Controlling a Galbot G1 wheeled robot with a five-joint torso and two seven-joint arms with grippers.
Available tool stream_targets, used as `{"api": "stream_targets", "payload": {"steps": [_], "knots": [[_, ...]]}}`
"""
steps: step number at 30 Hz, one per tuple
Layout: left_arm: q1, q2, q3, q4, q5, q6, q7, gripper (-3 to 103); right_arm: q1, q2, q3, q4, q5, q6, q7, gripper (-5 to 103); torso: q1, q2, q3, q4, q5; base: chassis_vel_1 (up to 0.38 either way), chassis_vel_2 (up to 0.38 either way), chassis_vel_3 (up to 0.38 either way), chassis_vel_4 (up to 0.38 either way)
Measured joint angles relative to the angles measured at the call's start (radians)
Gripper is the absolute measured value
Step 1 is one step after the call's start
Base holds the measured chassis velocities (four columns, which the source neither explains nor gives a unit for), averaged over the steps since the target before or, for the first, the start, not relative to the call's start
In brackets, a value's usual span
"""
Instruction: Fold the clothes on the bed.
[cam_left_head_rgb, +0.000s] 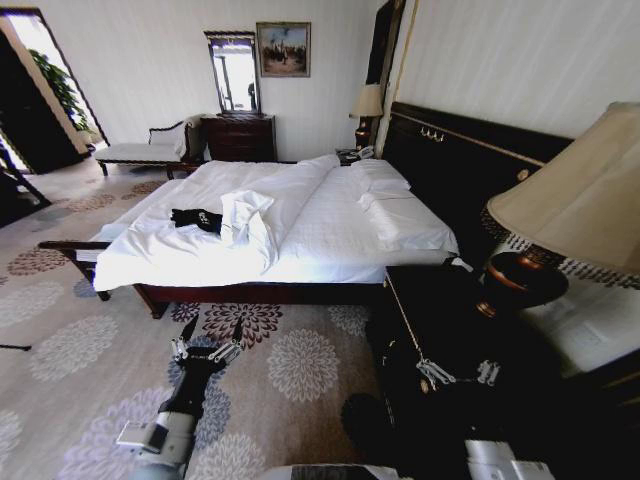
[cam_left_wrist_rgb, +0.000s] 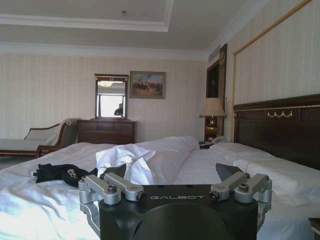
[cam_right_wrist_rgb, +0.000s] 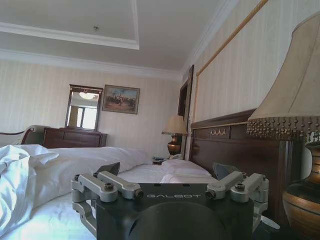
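On the bed (cam_left_head_rgb: 330, 240), near its foot-end edge, the black T-shirt (cam_left_head_rgb: 196, 219) lies crumpled, touching the bunched white duvet (cam_left_head_rgb: 255, 215). The left gripper (cam_left_head_rgb: 207, 352) hovers over the carpet short of the bed's side, claws spread; the right gripper (cam_left_head_rgb: 458, 373), also spread, hangs beside the nightstand lamp (cam_left_head_rgb: 560, 215). The shirt looks out of reach. Reaching in, the right arm could clip that lamp, or a claw could snag duvet instead of shirt.

My black T-shirt (cam_left_head_rgb: 196, 219) with white lettering lies on the bed (cam_left_head_rgb: 330, 235), white sheets, dark wooden frame. Below me, a grey carpet (cam_left_head_rgb: 90, 340) with maroon and white flower medallions. Beige lampshade (cam_left_head_rgb: 580, 190), striped cream walls.
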Motion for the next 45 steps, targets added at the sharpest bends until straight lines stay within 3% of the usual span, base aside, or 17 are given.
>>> {"api": "stream_targets", "payload": {"steps": [20,28,35,39,45], "knots": [[0.013,-0.01,0.012,0.024,0.04,-0.023,-0.007,100,-0.005,-0.006,-0.005,-0.019,-0.011,0.014,0.002,100,0.0,0.0,0.0,0.0,-0.0001,-0.097,0.091,0.097,-0.091],[0.006,0.005,0.01,0.039,-0.004,-0.022,-0.011,100,-0.004,-0.003,-0.001,-0.03,-0.018,0.02,0.003,100,0.0,0.0,0.0,-0.0002,-0.0001,-0.101,0.093,0.088,-0.09],[0.0,0.059,0.016,0.04,-0.045,-0.011,-0.026,100,0.013,-0.016,-0.003,-0.048,-0.006,0.023,0.011,100,0.0,0.0,0.0,0.0,-0.0002,-0.089,0.095,0.096,-0.086],[-0.018,0.107,0.037,0.052,-0.06,-0.016,-0.056,100,0.055,-0.018,0.0,-0.114,0.006,0.078,0.013,100,0.0,0.0,0.0,0.0,0.0,-0.086,0.072,0.076,-0.078],[-0.044,0.168,0.061,0.058,-0.09,-0.017,-0.092,100,0.072,-0.009,0.016,-0.134,0.055,0.079,0.046,100,0.0,0.0,0.0,-0.0001,-0.0002,-0.064,0.057,0.065,-0.066]]}}
